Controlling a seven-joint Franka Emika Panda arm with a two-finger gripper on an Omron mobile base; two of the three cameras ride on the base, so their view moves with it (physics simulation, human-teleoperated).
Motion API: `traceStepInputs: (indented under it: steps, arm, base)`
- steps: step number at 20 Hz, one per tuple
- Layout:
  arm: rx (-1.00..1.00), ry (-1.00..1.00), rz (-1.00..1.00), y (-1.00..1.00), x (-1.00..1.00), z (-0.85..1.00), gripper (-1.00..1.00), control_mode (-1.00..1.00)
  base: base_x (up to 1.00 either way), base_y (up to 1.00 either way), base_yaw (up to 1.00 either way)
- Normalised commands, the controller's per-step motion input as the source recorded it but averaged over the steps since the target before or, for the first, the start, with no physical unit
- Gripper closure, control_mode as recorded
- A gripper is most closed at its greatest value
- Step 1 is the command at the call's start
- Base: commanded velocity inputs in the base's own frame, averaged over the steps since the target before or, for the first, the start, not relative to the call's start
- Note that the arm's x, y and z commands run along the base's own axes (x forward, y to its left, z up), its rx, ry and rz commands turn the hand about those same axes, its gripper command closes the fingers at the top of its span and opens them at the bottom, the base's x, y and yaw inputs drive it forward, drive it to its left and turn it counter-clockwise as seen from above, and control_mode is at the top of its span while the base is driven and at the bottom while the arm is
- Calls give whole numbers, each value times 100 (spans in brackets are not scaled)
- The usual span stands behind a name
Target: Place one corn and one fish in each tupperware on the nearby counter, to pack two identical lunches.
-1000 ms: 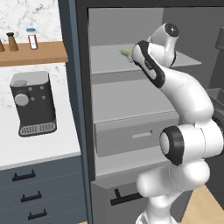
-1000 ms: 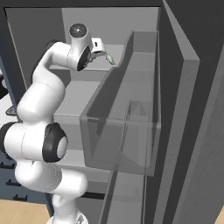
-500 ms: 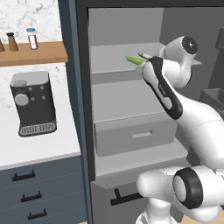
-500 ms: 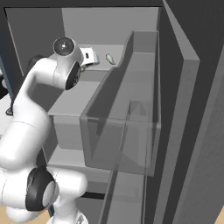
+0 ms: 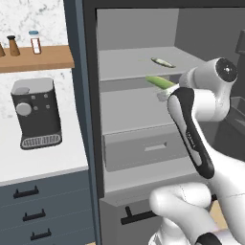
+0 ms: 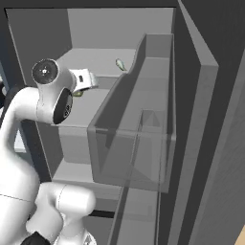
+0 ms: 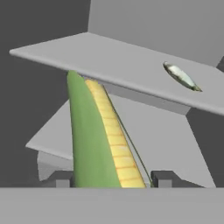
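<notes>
So far only the first pick looks done: the gripper grasps the green-husked corn in front of the fridge shelf, where one fish lies unpacked.

Kitchen — fridge, coffee machine

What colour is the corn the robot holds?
Green husk with yellow kernels, the corn shows best in the hand view.

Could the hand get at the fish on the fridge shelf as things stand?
Probably not: the hand is shut on the green-husked corn, so it has no free grip, though the fish lies unobstructed on the shelf.
</notes>
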Motion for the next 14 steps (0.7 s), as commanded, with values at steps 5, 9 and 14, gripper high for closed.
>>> traceStepInputs:
  steps: [5,9,14]
  arm:
    - [-8,2,-6,0,-100,-62,100,-100]
    - [-13,4,-6,0,-100,-82,100,-100]
    - [-2,0,0,0,-20,-16,100,100]
  base:
    - [0,0,0]
    - [0,0,0]
    - [-80,25,0]
